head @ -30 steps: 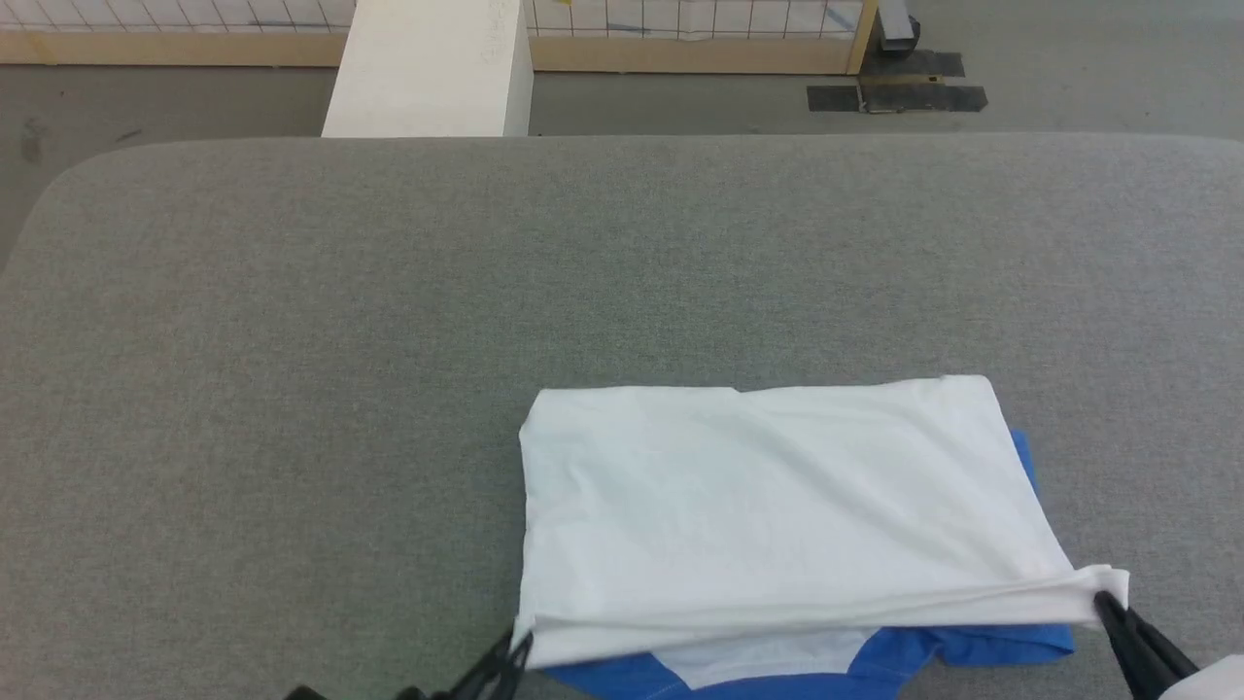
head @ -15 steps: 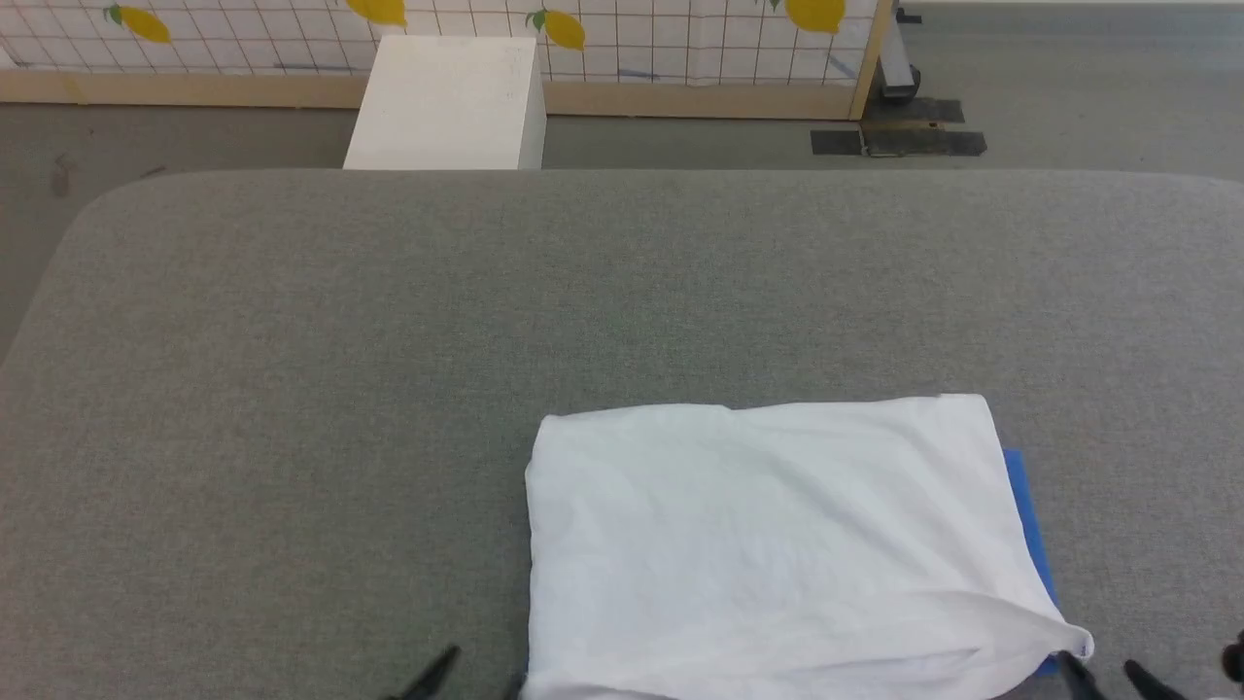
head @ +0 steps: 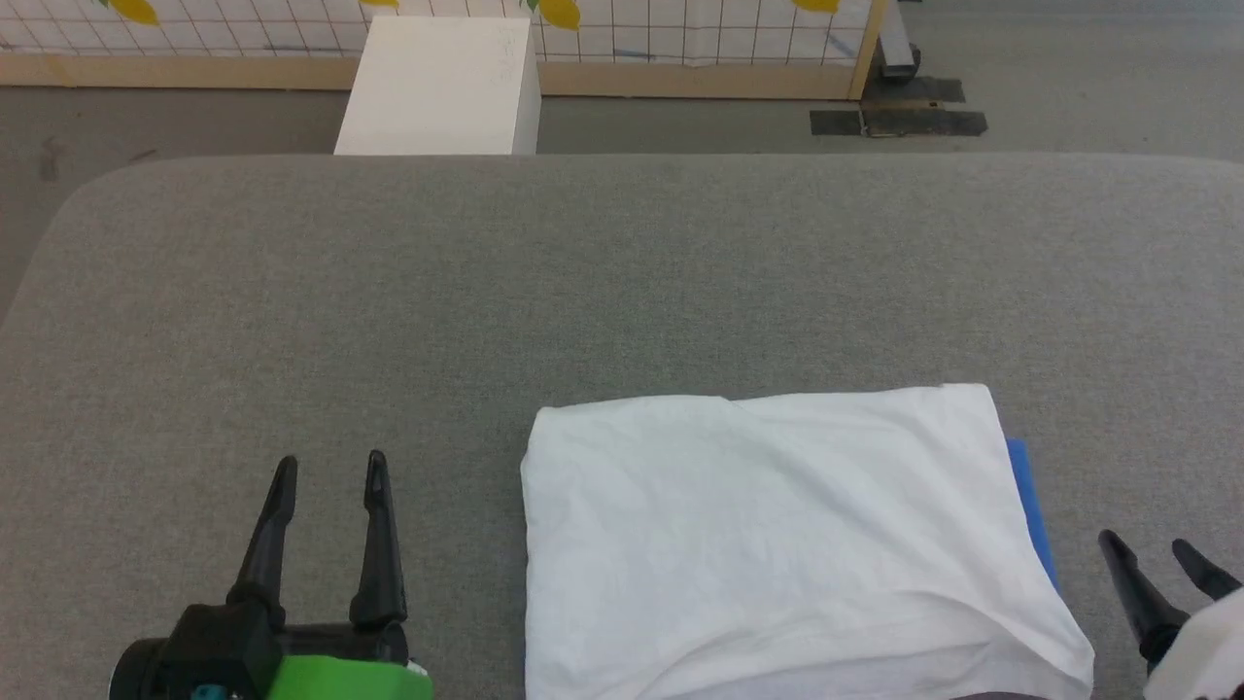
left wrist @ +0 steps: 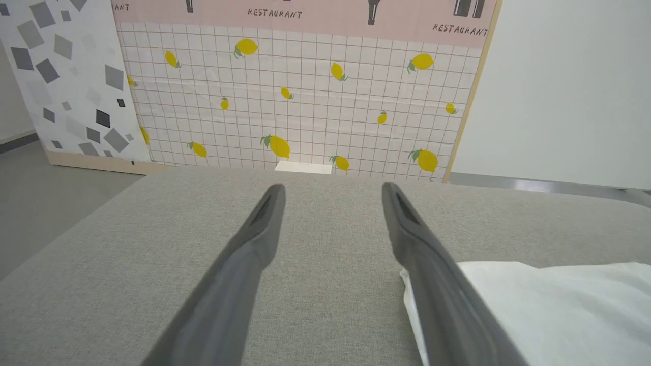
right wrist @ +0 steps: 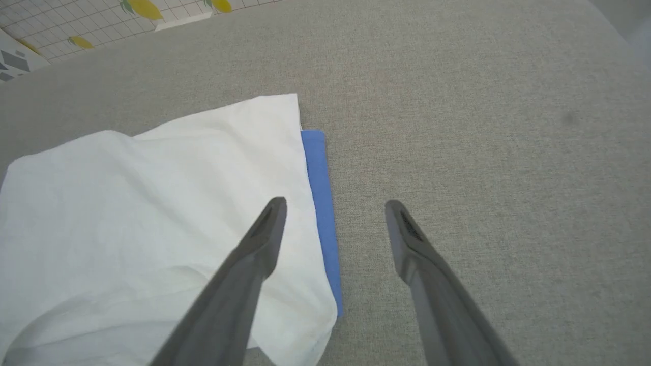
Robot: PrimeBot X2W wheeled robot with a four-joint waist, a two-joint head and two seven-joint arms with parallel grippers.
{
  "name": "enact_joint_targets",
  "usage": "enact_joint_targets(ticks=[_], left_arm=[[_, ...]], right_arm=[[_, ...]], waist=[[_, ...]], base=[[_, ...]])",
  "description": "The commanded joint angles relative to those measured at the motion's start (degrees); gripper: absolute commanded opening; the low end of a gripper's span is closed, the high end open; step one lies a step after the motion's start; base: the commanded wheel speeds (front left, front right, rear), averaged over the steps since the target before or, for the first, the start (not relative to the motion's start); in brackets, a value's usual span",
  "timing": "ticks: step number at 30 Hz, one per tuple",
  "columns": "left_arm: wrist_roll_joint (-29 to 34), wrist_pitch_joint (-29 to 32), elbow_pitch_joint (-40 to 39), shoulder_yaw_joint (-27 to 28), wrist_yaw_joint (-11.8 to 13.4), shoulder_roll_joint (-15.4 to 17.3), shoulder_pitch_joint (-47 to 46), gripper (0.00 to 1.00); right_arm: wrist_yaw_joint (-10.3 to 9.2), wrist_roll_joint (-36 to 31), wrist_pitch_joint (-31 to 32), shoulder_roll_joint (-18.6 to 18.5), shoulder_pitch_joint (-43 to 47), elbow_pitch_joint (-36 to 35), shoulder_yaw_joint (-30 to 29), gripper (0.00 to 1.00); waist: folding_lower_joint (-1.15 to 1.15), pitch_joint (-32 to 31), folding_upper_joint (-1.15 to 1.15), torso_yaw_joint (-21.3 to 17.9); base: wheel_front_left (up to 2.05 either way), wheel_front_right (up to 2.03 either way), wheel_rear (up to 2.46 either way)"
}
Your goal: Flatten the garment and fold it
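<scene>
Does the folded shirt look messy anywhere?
A little. A blue strip pokes out past the right edge of the white garment, so the layers are not lined up. Otherwise it lies fairly flat on the grey table.

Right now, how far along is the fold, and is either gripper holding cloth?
Done: the garment lies on the table folded into a compact white rectangle, a blue strip peeking out along its right edge. In hand: nothing; the left gripper and right gripper stand open, beside the cloth. Left: perhaps tucking that strip in; otherwise the fold looks finished.
</scene>
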Motion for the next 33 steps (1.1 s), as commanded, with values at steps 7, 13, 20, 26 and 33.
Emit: enact_joint_targets(ticks=[7,13,20,26,33], left_arm=[[5.25,-0.21,0.59,0.68,-1.36,-2.32,-0.36,1.0],[6.72,-0.21,1.85,0.78,-2.85,-3.75,-1.2,1.0],[7.64,-0.21,2.83,0.93,-4.44,-5.02,-2.27,1.0],[8.12,-0.21,3.55,1.06,-5.47,-6.06,-2.69,1.0],[8.21,-0.21,4.88,1.62,-6.49,-7.02,-2.64,1.0]], right_arm=[[-0.09,-2.75,1.86,-2.15,-7.61,8.5,3.45,1.0],[-0.09,-3.62,1.17,-4.32,-10.73,16.02,5.7,1.0],[-0.09,-1.8,0.94,-6.25,-12.58,21.78,9.54,1.0],[-0.09,0.22,3.03,-7.51,-13.49,24.72,14.06,0.0],[-0.09,0.88,1.69,-7.57,-15.34,25.99,15.94,0.0]], waist=[[0.0,4.27,0.0,2.04],[0.0,5.92,0.0,4.16],[0.0,7.76,0.0,6.44],[0.0,8.42,0.0,7.39],[0.0,7.12,0.0,6.97]], base=[[0.0,0.0,0.0],[0.0,0.0,0.0],[0.0,0.0,0.0],[0.0,0.0,0.0],[0.0,0.0,0.0]])
